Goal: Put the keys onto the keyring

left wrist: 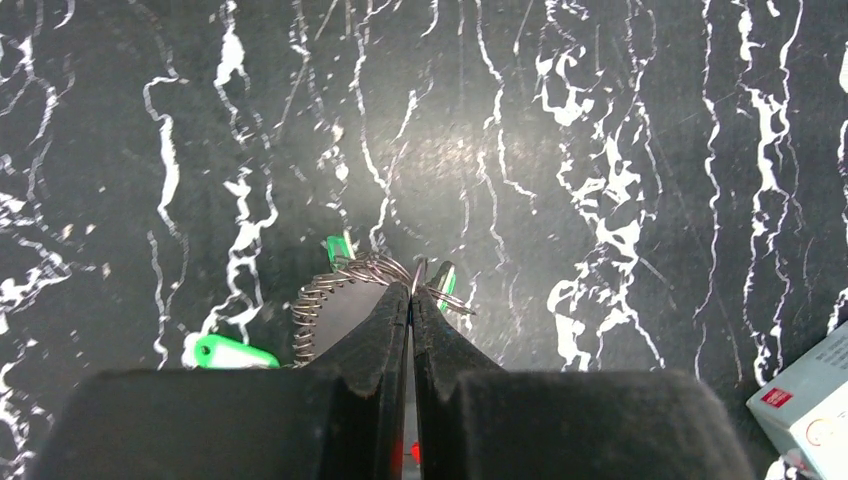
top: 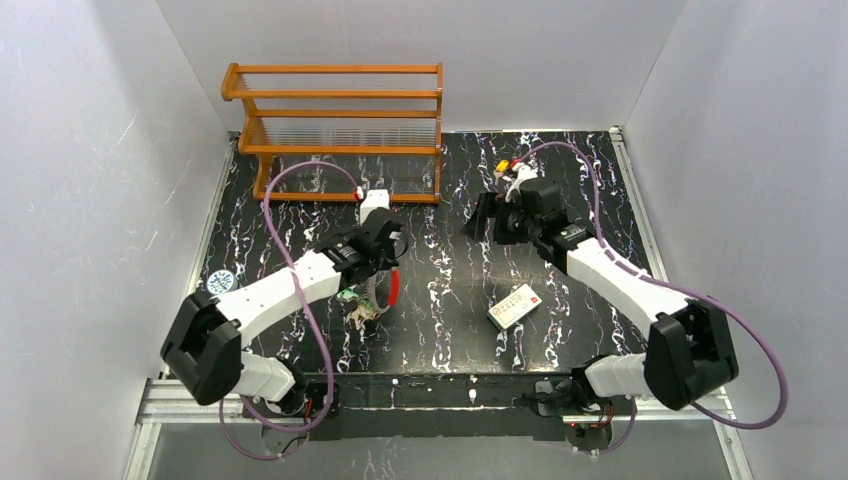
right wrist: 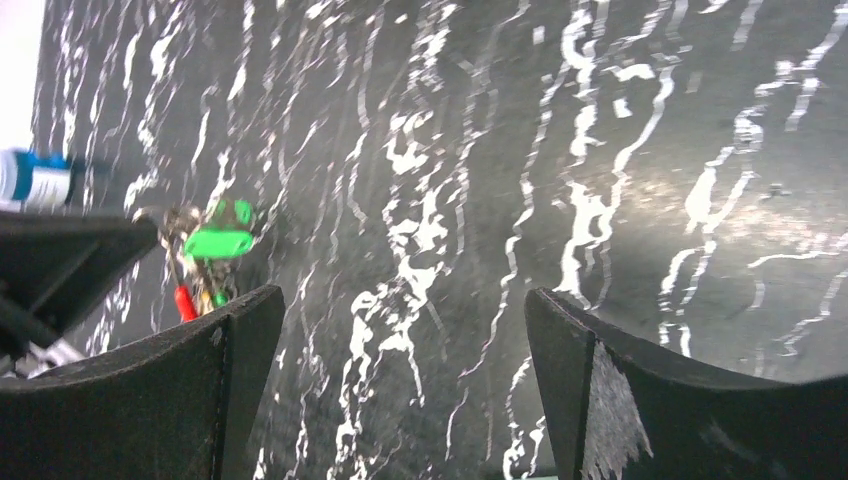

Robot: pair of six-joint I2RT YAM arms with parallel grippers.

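In its wrist view the left end effector covers most of the keyring, and the white box is cut off at the right edge. From above, the keys are too small to separate. The right wrist view blurs a green key head and crops a blue-and-white object.

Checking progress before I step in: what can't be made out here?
- Left wrist view: the shut left gripper covers part of the keyring; whether the green keys are threaded is unclear.
- Top view: the green keys are too small to count.
- Right wrist view: the green keys are blurred.
- Left wrist view: the white box is cut off by the edge.
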